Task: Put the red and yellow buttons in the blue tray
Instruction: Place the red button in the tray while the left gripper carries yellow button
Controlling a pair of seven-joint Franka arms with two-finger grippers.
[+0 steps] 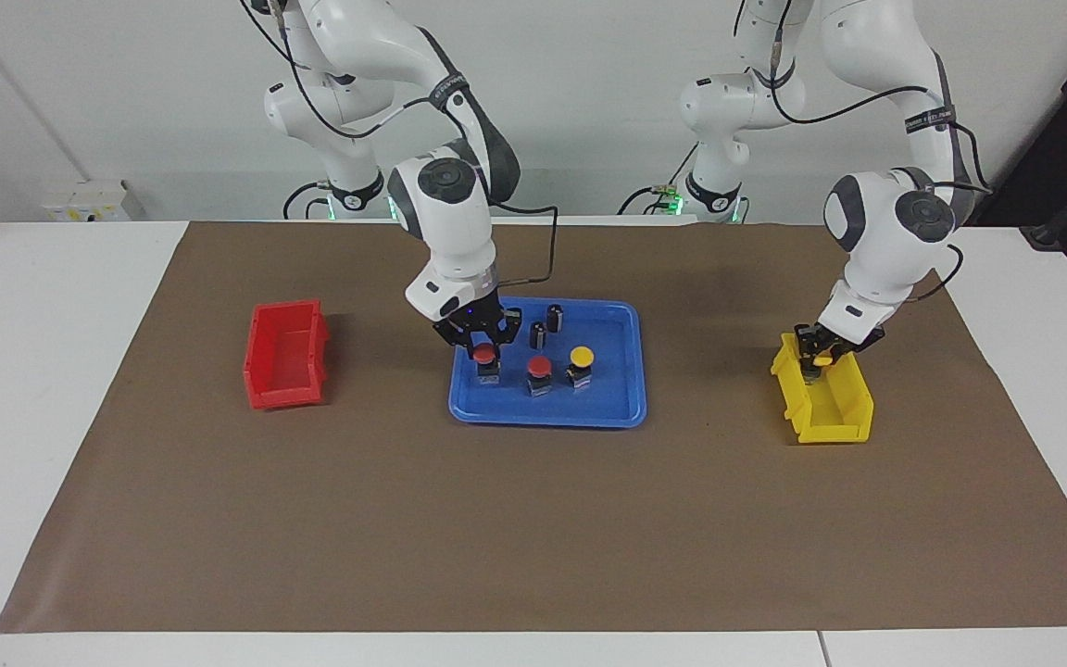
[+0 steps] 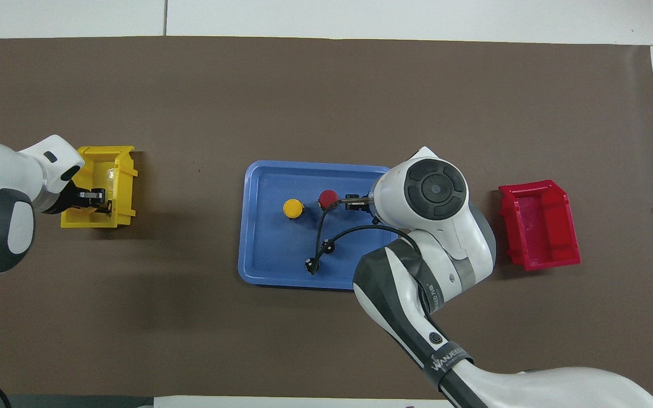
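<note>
Brown mat, right hand (image 1: 484, 346) gripping red button (image 1: 484, 353) over blue tray (image 1: 547, 414) — overhead hides it, left hand (image 1: 817, 357) clamping yellow button (image 1: 822, 358).

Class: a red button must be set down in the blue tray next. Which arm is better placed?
The right arm. Its right hand, shut on a red button, is low over the blue tray; the left hand is at the yellow bin.
</note>
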